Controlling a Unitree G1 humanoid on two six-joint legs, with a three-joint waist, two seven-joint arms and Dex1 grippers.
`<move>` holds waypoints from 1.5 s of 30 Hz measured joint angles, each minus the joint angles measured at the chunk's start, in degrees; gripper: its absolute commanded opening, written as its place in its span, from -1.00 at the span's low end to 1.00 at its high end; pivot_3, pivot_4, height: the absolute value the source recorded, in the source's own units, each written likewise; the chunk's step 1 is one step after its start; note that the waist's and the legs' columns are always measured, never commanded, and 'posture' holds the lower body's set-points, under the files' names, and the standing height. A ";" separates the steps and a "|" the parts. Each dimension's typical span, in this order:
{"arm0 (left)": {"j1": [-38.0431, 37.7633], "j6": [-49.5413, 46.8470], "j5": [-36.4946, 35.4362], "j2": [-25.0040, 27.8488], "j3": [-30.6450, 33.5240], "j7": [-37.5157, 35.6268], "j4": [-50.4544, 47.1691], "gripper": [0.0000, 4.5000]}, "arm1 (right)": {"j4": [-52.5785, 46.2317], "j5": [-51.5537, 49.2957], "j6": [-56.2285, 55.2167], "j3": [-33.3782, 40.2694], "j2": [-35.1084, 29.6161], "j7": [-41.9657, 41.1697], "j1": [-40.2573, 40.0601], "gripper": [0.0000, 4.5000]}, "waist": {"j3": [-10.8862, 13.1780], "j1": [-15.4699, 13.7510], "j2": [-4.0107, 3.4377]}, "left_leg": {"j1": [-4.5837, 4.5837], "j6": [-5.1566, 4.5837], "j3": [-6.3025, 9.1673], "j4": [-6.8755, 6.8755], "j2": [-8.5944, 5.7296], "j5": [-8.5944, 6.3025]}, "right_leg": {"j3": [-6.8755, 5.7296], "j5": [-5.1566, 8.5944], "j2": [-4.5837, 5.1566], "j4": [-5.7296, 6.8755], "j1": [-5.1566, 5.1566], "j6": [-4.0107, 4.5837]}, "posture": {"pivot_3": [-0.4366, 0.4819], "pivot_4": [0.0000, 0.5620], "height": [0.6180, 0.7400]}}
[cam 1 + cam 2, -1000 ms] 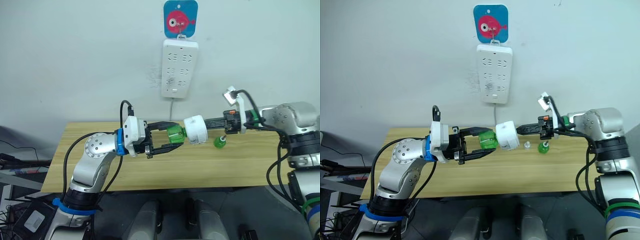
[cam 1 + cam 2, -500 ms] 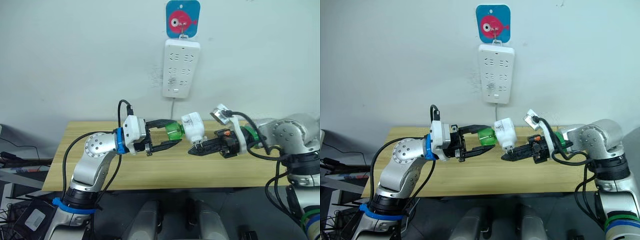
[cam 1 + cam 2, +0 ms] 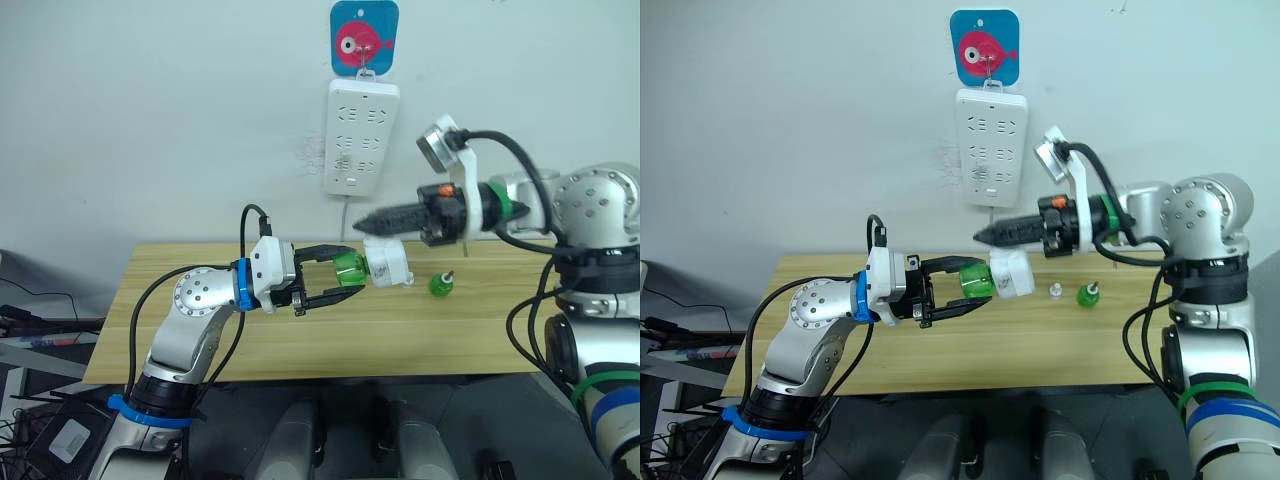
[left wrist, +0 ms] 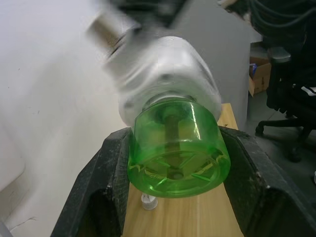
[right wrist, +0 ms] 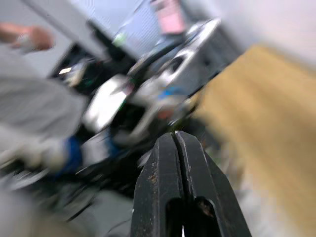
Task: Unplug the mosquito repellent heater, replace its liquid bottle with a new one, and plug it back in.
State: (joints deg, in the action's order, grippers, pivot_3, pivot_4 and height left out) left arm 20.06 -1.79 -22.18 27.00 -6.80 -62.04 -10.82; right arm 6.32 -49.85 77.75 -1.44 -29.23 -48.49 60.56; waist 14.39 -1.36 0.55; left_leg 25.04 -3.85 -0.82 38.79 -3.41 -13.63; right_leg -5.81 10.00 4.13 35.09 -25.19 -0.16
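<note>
Raised since a moment ago, the right claw [image 3: 365, 220] hangs pressed together above the heater [image 3: 388, 262]. Left claw [image 3: 352, 278] pinches its green bottle [image 3: 351, 269] over the table [image 3: 300, 340].

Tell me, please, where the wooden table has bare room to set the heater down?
The table's left end, behind the left gripper's arm, is bare, as is the front strip. It is crowded right of centre, around the small green bottle and white cap.

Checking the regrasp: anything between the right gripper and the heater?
Nothing visible. The right gripper, fingers shut, hangs just above the mosquito repellent heater with open air between them. The left gripper holds the green bottle on the heater's far side, out of that gap.
</note>
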 measured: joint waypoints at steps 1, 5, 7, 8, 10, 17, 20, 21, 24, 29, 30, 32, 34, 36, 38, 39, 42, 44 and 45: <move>-0.16 -0.01 -0.01 0.00 -0.08 0.01 -0.14 0.01 | 1.95 2.97 -3.28 -2.00 0.27 -0.01 -0.09 -0.98 | 0.00 -0.03 0.00 | 0.01 0.00 0.00 0.00 -0.01 0.00 | 0.00 0.01 0.00 0.00 0.00 -0.01 | -0.03 -0.18 1.00; -0.66 -0.23 -0.11 0.07 -0.15 0.06 -0.54 0.01 | 5.62 10.61 -11.92 -8.91 -1.44 -4.57 -3.29 -0.98 | 0.00 -0.12 0.00 | 0.02 0.00 -0.02 0.00 -0.04 0.01 | 0.03 -0.01 -0.01 0.00 0.00 0.02 | 0.01 -0.17 1.00; -0.75 -0.35 -0.18 0.20 -0.14 0.14 -0.59 0.01 | 5.66 12.18 -13.84 -10.94 -3.36 -7.90 -5.21 -0.98 | 0.01 -0.11 0.00 | 0.03 0.00 -0.04 -0.01 -0.03 0.01 | 0.03 -0.02 -0.01 0.00 -0.01 0.02 | 0.01 -0.17 1.00; -0.80 -0.42 -0.20 0.26 -0.12 0.19 -0.66 0.01 | 5.36 12.72 -14.28 -11.47 -4.23 -9.26 -6.27 -0.98 | 0.01 -0.10 0.00 | 0.02 0.00 -0.03 -0.01 -0.02 0.00 | 0.02 -0.02 -0.01 0.00 0.00 0.02 | 0.02 -0.17 1.00; -1.05 -0.82 -0.23 0.31 -0.13 0.34 -0.98 0.01 | 3.95 12.79 -14.63 -12.14 -5.78 -11.60 -8.53 -0.98 | 0.01 -0.10 0.00 | 0.02 0.00 -0.02 -0.02 -0.01 0.00 | 0.01 -0.01 -0.01 0.00 0.00 0.02 | 0.03 -0.17 1.00; -1.44 -4.47 -2.63 0.24 0.06 1.49 -3.31 0.01 | -7.60 9.12 -6.76 -10.73 -10.90 -14.10 -15.93 -0.98 | 0.01 -0.14 -0.01 | 0.02 0.01 0.05 0.00 0.00 0.00 | 0.01 0.14 -0.01 0.00 0.00 -0.23 | 0.04 -0.19 1.00; -1.41 -4.40 -3.12 0.29 0.02 1.43 -4.53 0.01 | -11.43 6.04 -2.39 -8.30 -12.44 -14.07 -17.52 -0.98 | 0.01 -0.17 0.00 | 0.01 0.02 0.05 0.02 0.00 0.00 | 0.02 0.14 0.00 0.00 0.01 -0.23 | 0.02 -0.20 1.00; -1.41 -4.20 -3.26 0.31 0.00 1.38 -4.80 0.01 | -12.87 5.22 -0.82 -6.93 -12.57 -13.93 -18.25 -0.98 | 0.01 -0.19 0.00 | 0.01 0.02 0.05 0.02 0.00 0.00 | 0.01 0.14 0.00 0.00 0.02 -0.23 | 0.02 -0.20 1.00; -1.46 -4.06 -3.31 0.51 -0.21 1.17 -4.93 0.01 | -15.56 3.93 0.76 -4.61 -12.22 -12.55 -20.70 -0.98 | 0.01 -0.22 0.00 | 0.01 0.02 0.05 0.01 0.00 0.00 | 0.01 0.14 0.00 0.00 0.00 -0.23 | 0.01 -0.20 1.00; -1.39 -4.04 -3.06 0.75 -0.23 1.59 -4.21 0.01 | -16.15 4.10 -1.36 -4.24 -14.19 -12.83 -22.10 -0.91 | 0.01 -0.21 0.00 | 0.01 0.02 0.04 0.02 0.00 0.00 | 0.01 0.14 0.00 0.00 0.01 -0.23 | 0.02 -0.18 1.00; -1.15 -4.14 -2.57 1.16 0.13 2.03 -3.63 0.01 | -16.66 5.15 -5.16 -4.35 -16.64 -14.64 -23.70 -0.82 | 0.01 -0.47 0.00 | 0.01 0.02 0.06 0.02 -0.01 0.00 | -0.01 0.14 0.00 -0.01 0.03 -0.24 | 0.02 -0.18 1.00; -1.43 -4.20 -2.56 2.75 1.42 1.99 -2.77 0.01 | -16.46 9.36 -13.95 -4.36 -22.69 -18.57 -27.58 -0.60 | 0.02 -0.91 -0.02 | 0.03 0.00 0.04 0.02 -0.02 -0.01 | 0.00 0.18 0.00 -0.03 0.02 -0.29 | 0.01 -0.18 1.00; -1.59 -4.28 -2.77 3.63 2.66 1.57 -2.76 0.01 | -15.64 12.58 -20.84 -4.34 -26.48 -22.12 -29.61 -0.29 | 0.03 -0.94 -0.01 | 0.02 -0.01 0.00 0.02 -0.02 -0.02 | 0.03 0.19 0.00 -0.05 0.02 -0.31 | -0.01 -0.19 1.00; -1.56 -4.32 -3.48 3.66 2.63 1.09 -2.77 0.01 | -15.59 13.61 -26.15 -4.25 -26.70 -24.27 -29.64 0.01 | 0.03 -0.66 -0.02 | 0.00 0.01 -0.02 0.01 0.00 -0.02 | 0.04 0.19 0.00 -0.05 0.00 -0.31 | -0.03 -0.20 1.00; -1.57 -4.30 -4.00 3.75 2.59 0.01 -2.76 0.01 | -15.59 14.52 -29.01 -4.25 -25.54 -24.70 -28.73 0.31 | 0.03 -0.23 -0.02 | 0.00 0.04 -0.01 0.01 0.05 0.00 | 0.02 0.19 -0.01 -0.01 -0.01 -0.30 | -0.03 -0.20 1.00; -1.56 -4.26 -4.18 3.79 2.57 -0.33 -2.76 0.01 | -15.61 14.53 -29.56 -4.23 -24.73 -24.58 -27.71 0.49 | 0.03 -0.11 -0.02 | -0.02 0.07 -0.02 0.01 0.06 0.02 | 0.00 0.18 -0.01 0.00 -0.01 -0.29 | -0.03 -0.20 1.00; -1.49 -4.18 -4.79 4.18 2.55 -1.90 -2.74 0.01 | -16.15 12.02 -27.09 -3.76 -20.96 -22.80 -23.77 0.88 | 0.03 -0.05 -0.02 | -0.04 0.10 0.01 0.01 0.10 0.04 | -0.04 0.15 -0.01 0.01 0.00 -0.25 | -0.03 -0.22 1.00; -1.48 -4.20 -5.08 4.32 2.56 -2.67 -2.74 0.01 | -17.09 10.05 -25.07 -3.55 -19.78 -22.36 -22.69 0.99 | 0.03 -0.13 -0.02 | -0.03 0.10 0.02 0.01 0.10 0.04 | -0.05 0.15 -0.01 0.01 0.01 -0.24 | -0.03 -0.21 1.00; -1.49 -4.20 -5.44 4.54 2.57 -3.19 -2.74 0.01 | -17.51 8.78 -23.36 -3.44 -19.68 -22.36 -22.51 0.99 | 0.03 -0.29 -0.02 | -0.02 0.09 0.02 0.01 0.09 0.03 | -0.05 0.15 0.01 0.00 0.02 -0.24 | -0.03 -0.21 1.00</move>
State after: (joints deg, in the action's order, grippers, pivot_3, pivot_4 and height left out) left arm 18.57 -6.00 -27.62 31.54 -4.23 -65.23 -13.56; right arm -11.20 -41.06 54.39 -4.88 -48.91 -70.84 38.05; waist 14.43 -1.65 0.53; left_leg 25.03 -3.75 -0.81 38.80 -3.32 -13.60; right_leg -5.87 10.14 4.15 35.09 -25.17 -0.40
